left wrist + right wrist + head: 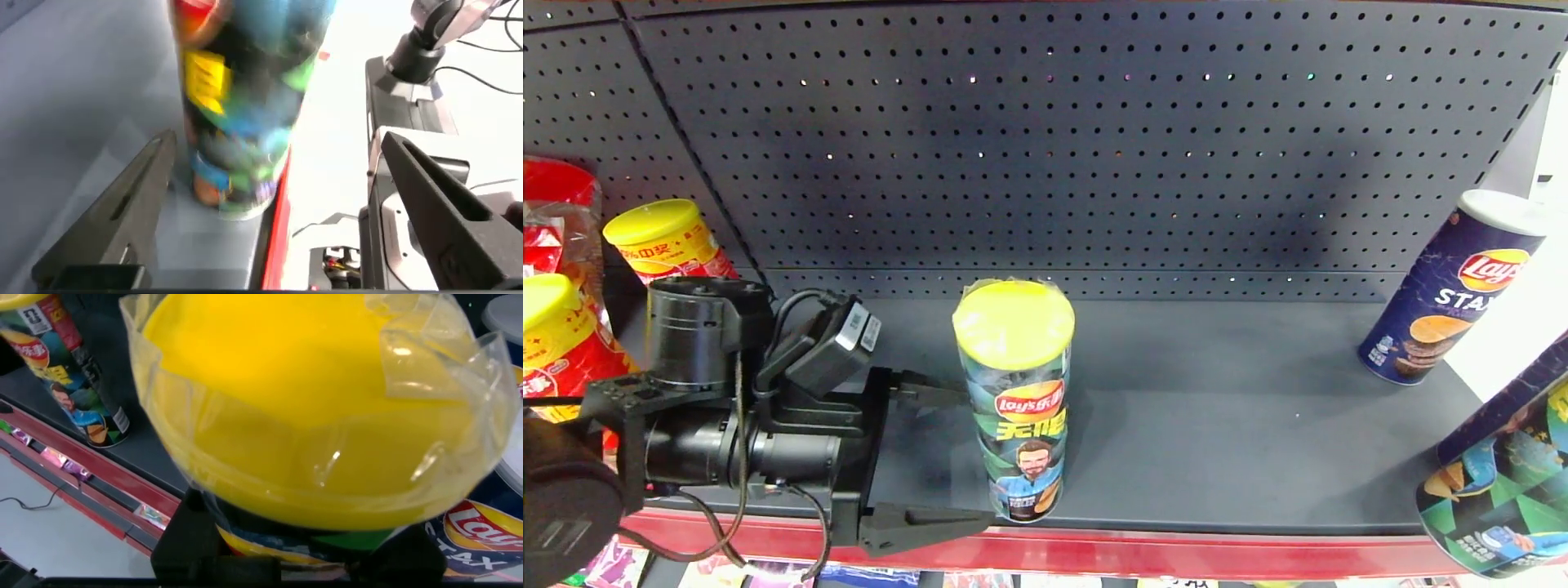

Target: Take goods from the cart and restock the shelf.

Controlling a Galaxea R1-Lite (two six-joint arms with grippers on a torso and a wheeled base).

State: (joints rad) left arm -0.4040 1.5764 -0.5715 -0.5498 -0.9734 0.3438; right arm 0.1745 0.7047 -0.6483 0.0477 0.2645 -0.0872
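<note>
1. From the head view, we see the green can upright near the front edge of the shelf; the left gripper straddles it.
2. The left wrist view adds that this gripper is spread wider than the can.
3. The right wrist view shows us the right gripper clamped on a second can; the head view places that can off the shelf's right front corner.

A dark perforated back panel rises behind the dark grey shelf — its front edge a glossy red strip — with bright white glare at the right.
</note>
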